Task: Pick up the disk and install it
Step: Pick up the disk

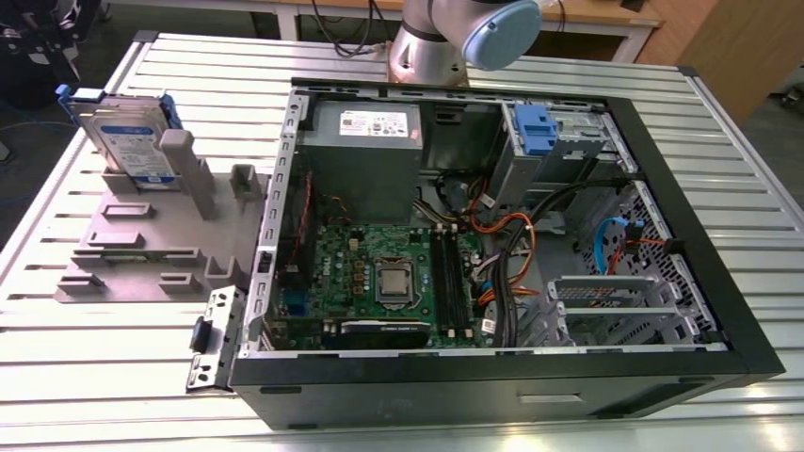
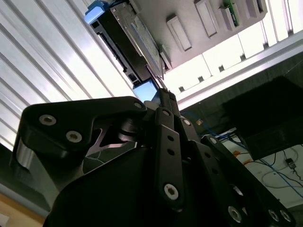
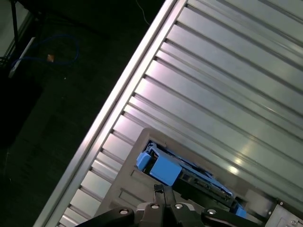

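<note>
The disk is a silver drive with a white-and-blue label in a blue carrier. It stands upright on edge in a grey holder at the exterior view's left, beside the open computer case. Both wrist views look down on the disk from above, its blue carrier end toward the camera. My gripper hangs over it with a clear gap between them. Its fingers are shut together with nothing between them.
The case lies on its side on a ribbed metal table, with the motherboard, grey power supply and cables exposed. A drive bay with a blue carrier sits at the case's far side. The table edge runs near the holder.
</note>
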You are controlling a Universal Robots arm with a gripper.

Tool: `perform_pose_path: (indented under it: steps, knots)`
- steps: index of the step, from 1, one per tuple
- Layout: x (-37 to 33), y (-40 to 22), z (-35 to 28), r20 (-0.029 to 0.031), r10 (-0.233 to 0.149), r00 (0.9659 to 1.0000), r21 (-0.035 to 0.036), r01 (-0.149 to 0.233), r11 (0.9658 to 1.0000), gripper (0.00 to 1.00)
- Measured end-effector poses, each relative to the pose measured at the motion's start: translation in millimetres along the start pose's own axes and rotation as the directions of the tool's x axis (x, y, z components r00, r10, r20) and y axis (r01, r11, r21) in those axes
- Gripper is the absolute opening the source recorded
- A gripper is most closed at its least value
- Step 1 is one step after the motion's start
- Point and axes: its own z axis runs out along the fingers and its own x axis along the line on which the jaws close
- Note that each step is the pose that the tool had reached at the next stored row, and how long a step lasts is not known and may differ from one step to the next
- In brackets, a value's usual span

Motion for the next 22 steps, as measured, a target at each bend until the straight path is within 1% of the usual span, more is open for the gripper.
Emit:
perform_pose_path:
  steps: [4, 9, 22]
  knots:
    - [0.0, 0.0, 0.1, -0.0011, -0.033, 0.9995, 0.0006, 0.033, 0.9995, 0.11]
    - [0.0, 0.0, 0.0, -0.0022, -0.059, 0.9982, 0.0009, 0.059, 0.9982, 0.11]
    - [0.0, 0.0, 0.0, -0.0023, -0.063, 0.998, 0.0009, 0.063, 0.998, 0.11]
